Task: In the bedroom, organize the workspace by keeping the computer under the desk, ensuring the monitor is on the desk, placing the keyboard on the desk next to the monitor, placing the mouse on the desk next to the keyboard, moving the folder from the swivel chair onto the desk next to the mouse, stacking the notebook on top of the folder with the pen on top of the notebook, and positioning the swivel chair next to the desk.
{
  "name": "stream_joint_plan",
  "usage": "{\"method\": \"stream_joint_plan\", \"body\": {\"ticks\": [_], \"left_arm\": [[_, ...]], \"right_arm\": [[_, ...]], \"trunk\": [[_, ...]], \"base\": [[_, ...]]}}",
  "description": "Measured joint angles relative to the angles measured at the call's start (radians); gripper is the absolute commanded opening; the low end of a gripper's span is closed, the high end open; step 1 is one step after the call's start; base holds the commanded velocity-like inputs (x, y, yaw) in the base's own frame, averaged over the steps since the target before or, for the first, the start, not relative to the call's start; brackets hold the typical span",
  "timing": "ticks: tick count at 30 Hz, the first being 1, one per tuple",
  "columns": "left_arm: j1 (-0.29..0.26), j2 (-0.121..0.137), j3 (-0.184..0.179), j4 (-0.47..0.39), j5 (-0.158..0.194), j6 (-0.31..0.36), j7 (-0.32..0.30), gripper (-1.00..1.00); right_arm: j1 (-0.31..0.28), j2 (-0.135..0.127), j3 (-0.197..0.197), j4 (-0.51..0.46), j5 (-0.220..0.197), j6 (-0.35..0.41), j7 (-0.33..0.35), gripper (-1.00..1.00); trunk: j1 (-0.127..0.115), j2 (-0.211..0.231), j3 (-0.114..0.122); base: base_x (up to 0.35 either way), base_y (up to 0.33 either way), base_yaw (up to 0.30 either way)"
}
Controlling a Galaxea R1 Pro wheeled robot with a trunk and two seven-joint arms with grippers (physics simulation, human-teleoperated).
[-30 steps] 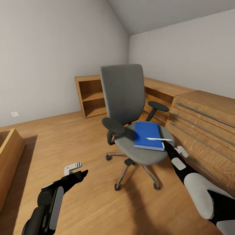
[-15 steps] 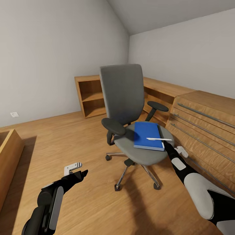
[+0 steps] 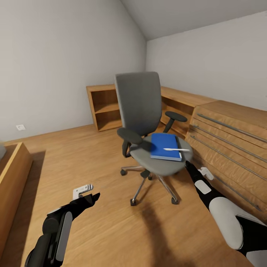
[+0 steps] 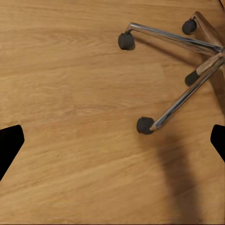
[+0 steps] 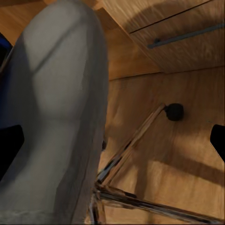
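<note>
We saw the blue folder (image 3: 165, 146), pen (image 3: 176, 150) lying across it, on the swivel chair (image 3: 142, 118) seat, just ahead of our right claw (image 3: 190, 167), the nearer one, both claws' fingers spread wide, the left claw (image 3: 89, 193) well apart.

Bedroom, pale grey walls (image 3: 55, 63), ceiling (image 3: 193, 15) sloping to a corner ahead of me. Wood-plank floor (image 3: 104, 222), even light, soft shadows. Open wooden shelf unit (image 3: 105, 109) against far wall, low wooden cabinet run cont. along rt wall. Nearer on my rt: wooden drawer unit (image 3: 230, 137) w/ long metal bar handles. Wall socket (image 3: 21, 127) low on left wall. Wooden furniture edge (image 3: 13, 185) at far left.
</note>
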Motion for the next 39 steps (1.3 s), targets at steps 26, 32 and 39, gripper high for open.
{"method": "stream_joint_plan", "body": {"ticks": [26, 32, 39], "left_arm": [[0.0, 0.002, 0.0, -0.002, -0.003, 0.0, 0.003, 1.0], [0.0, 0.002, 0.0, -0.008, -0.003, 0.002, 0.003, 1.0], [0.0, 0.002, 0.001, -0.01, -0.003, 0.003, 0.004, 1.0]], "right_arm": [[0.093, 0.001, 0.001, -0.285, -0.004, 0.102, 0.021, 1.0], [0.16, 0.005, -0.001, -0.419, -0.006, 0.147, 0.02, 1.0], [0.321, 0.049, -0.002, -0.736, -0.006, 0.178, -0.016, 1.0]], "trunk": [[-0.006, 0.002, 0.042], [-0.008, 0.004, 0.066], [-0.011, 0.005, 0.093]], "base": [[-0.091, 0.0, 0.0], [0.0, 0.0, 0.0], [0.0, 0.0, 0.0]]}}
